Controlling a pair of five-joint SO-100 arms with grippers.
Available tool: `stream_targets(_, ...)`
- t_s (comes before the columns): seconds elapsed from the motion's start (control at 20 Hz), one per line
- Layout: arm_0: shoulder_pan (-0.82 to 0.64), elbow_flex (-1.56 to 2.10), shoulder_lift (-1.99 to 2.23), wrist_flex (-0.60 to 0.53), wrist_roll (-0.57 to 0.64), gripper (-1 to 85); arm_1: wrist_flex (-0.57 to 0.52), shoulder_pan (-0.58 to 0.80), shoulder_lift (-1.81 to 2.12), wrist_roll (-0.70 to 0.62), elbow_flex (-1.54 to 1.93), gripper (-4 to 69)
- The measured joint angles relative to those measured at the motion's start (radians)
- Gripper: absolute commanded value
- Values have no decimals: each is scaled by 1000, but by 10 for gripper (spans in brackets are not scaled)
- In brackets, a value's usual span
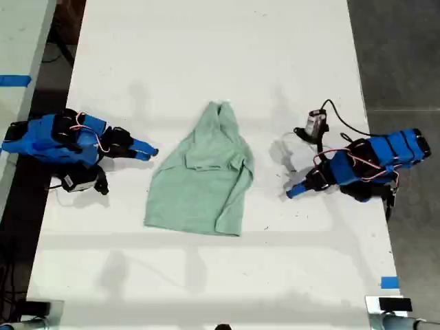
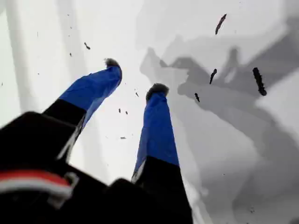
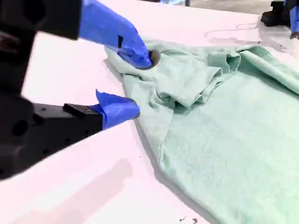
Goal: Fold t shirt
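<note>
No readable text, labels or numbers anywhere, t shirt (image 1: 203, 175) plain, arms seemingly unmarked

You are looking at one t shirt (image 1: 201, 177) lying on one table (image 1: 206, 55), and nothing else of cloth is showing. Two arms are sitting on that table, one arm (image 1: 58, 137) at the exterior view's left and one arm (image 1: 378, 159) at the exterior view's right. They are carrying two grippers between them, my first gripper (image 2: 134, 75) and my second gripper (image 3: 138, 84), each showing two blue fingers, four in all. You are also seeing two pieces of blue tape, one tape piece (image 1: 14, 80) and another tape piece (image 1: 390, 282).
</note>
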Motion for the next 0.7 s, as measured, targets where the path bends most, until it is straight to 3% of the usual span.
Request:
stream_targets(0.1,-15,5,0,-38,38,0,0,46,3,29,0,16)
stream_targets(0.2,-37,11,0,-94,81,0,0,229,5,130,0,16)
stream_targets(0.7,-38,11,0,-124,107,0,0,265,5,140,0,16)
